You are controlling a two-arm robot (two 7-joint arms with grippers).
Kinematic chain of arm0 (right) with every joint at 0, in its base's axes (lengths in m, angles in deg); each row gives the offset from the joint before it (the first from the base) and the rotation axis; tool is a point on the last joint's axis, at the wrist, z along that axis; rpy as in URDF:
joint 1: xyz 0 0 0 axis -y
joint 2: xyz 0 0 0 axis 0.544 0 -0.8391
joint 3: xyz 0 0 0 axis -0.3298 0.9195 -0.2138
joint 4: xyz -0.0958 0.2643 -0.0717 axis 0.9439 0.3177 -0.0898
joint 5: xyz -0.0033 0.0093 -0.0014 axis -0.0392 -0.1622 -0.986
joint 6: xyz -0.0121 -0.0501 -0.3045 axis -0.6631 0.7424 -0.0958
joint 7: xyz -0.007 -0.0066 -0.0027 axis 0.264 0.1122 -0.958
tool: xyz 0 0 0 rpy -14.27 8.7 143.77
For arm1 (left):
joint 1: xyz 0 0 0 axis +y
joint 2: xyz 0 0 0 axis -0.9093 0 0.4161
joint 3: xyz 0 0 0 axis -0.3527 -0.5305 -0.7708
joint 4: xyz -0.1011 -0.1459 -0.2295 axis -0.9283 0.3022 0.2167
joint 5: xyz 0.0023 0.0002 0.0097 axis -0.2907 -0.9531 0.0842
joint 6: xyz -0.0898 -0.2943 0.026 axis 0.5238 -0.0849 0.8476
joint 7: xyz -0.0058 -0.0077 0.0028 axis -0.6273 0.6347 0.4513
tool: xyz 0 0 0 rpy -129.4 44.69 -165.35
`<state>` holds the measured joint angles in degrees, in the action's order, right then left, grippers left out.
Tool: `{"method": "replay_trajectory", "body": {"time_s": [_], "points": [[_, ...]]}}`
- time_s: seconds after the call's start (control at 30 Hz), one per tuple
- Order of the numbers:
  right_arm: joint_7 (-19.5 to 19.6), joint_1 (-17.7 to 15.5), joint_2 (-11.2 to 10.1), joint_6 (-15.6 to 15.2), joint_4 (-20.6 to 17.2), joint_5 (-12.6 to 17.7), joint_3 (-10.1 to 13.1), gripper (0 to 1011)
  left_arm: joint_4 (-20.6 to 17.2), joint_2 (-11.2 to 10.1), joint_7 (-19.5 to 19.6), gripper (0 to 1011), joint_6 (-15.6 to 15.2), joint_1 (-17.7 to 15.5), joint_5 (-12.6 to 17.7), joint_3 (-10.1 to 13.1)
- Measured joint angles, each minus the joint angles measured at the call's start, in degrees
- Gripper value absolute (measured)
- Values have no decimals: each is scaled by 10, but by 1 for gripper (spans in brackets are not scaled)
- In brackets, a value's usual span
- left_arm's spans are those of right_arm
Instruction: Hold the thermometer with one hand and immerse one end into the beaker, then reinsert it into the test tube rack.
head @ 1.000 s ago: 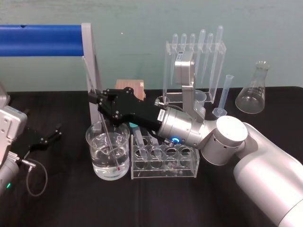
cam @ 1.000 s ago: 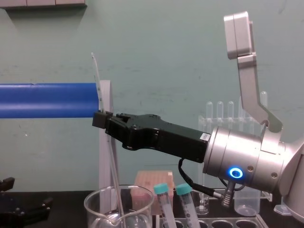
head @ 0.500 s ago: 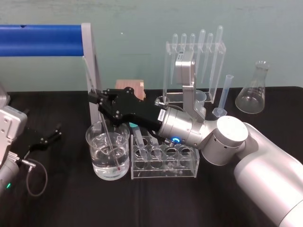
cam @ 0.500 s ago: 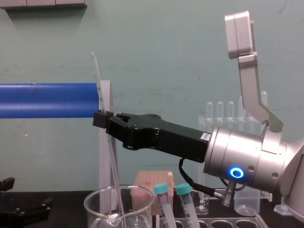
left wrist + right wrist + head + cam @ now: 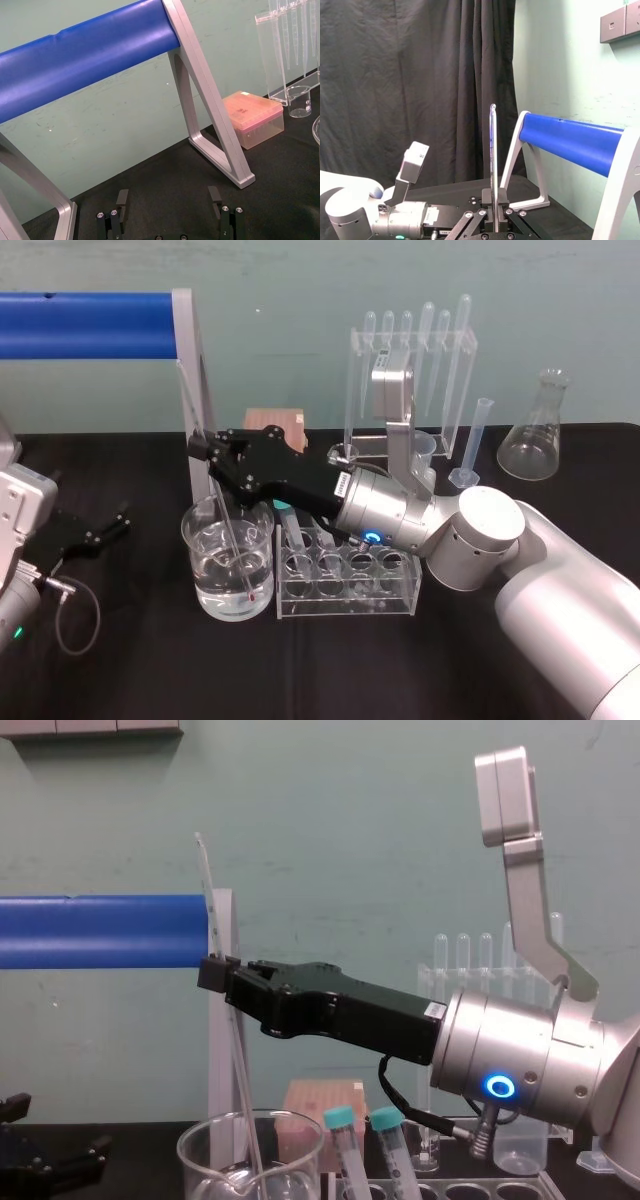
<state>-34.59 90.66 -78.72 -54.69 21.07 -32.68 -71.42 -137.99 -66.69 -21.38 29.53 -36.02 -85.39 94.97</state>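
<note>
My right gripper (image 5: pixel 202 451) reaches left over the beaker (image 5: pixel 196 562) and is shut on the thermometer (image 5: pixel 226 523), a long thin glass rod. The rod stands steeply, its red tip down in the water and its top (image 5: pixel 201 855) well above the fingers. In the chest view the gripper (image 5: pixel 212 973) pinches the rod above the beaker's rim (image 5: pixel 203 1139). The right wrist view has the thermometer (image 5: pixel 493 150) rising straight from the shut gripper (image 5: pixel 495 201). The test tube rack (image 5: pixel 400 592) stands just right of the beaker. My left gripper (image 5: pixel 168 199) rests open at the far left (image 5: pixel 96 531).
A blue bar on a silver frame (image 5: pixel 190 350) stands right behind the beaker. Two teal-capped tubes (image 5: pixel 340 1140) lean in the rack. Behind are a pink box (image 5: pixel 275 420), a pipette stand (image 5: pixel 410 350), a graduated cylinder (image 5: pixel 470 445) and a conical flask (image 5: pixel 535 430).
My right gripper has stayed still with the thermometer, whose tip stays in the water. The left arm has not moved.
</note>
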Motion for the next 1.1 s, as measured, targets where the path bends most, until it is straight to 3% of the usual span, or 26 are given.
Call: {"method": "replay_trajectory", "body": {"time_s": [1.1], "points": [[0,-1,0,1,2,0,1,53,0,0,0,1008,0,0,0,0]]}}
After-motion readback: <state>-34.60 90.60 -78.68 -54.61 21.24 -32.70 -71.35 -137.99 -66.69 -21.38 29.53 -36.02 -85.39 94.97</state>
